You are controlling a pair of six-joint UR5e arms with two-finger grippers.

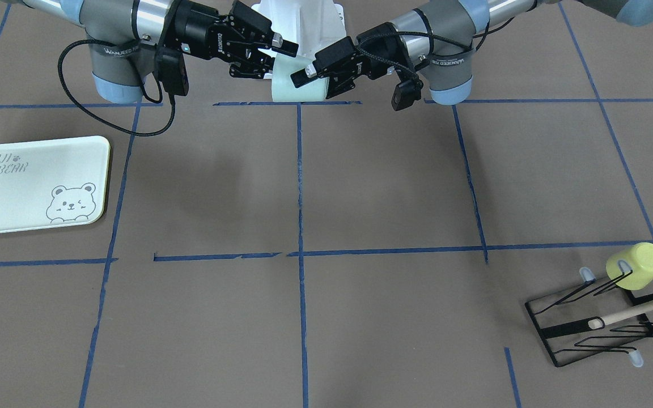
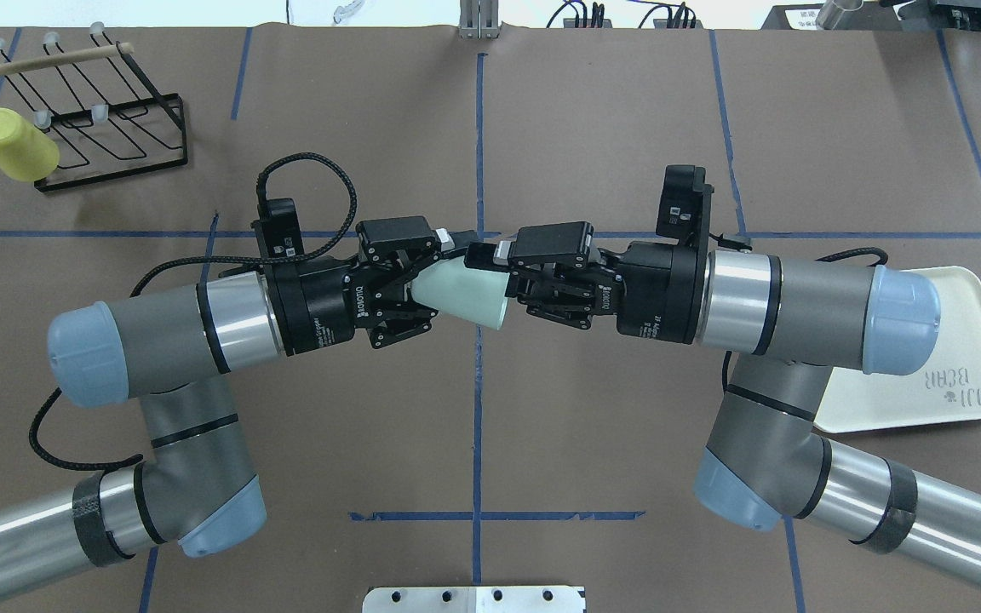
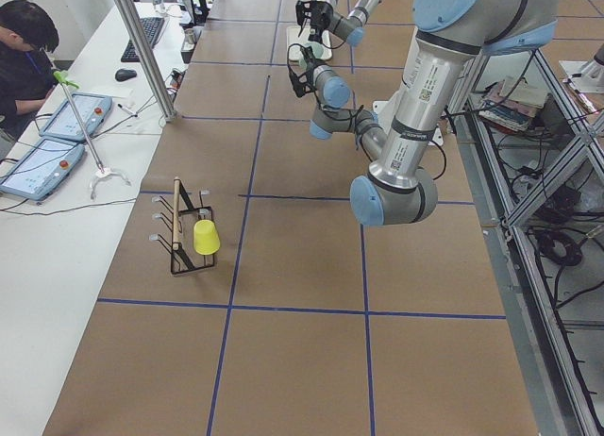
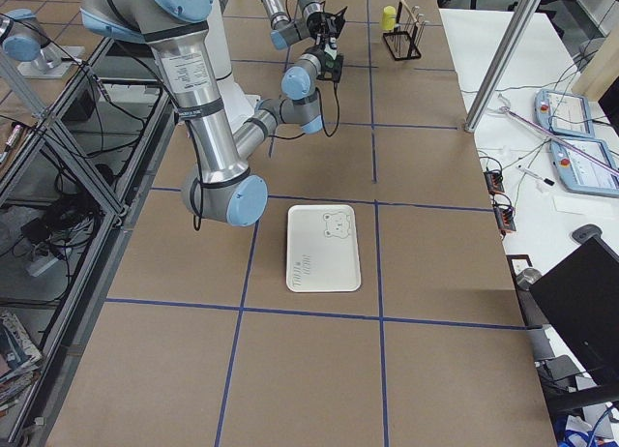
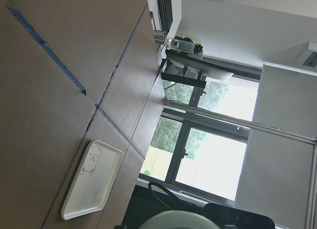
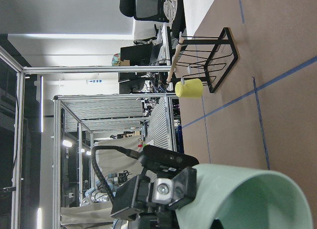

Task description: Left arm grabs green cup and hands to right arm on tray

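Observation:
The pale mint-green cup (image 2: 461,294) lies on its side in the air between the two grippers, over the middle of the table near the robot's base. My left gripper (image 2: 444,281) is shut on its narrow base end. It also shows in the front view (image 1: 312,76). My right gripper (image 2: 495,277) faces it from the other side. Its jaws stand spread either side of the cup's rim end and look open. In the front view the right gripper (image 1: 272,56) is left of the cup (image 1: 292,85). The cup's open mouth (image 6: 233,199) fills the bottom of the right wrist view. The tray (image 1: 20,192) lies empty on the right arm's side.
A yellow-green cup (image 1: 638,265) hangs on a black wire rack (image 1: 587,328) with a wooden rod at the far corner on the left arm's side. In the overhead view the right arm covers part of the tray (image 2: 959,340). No one is seen at a side desk.

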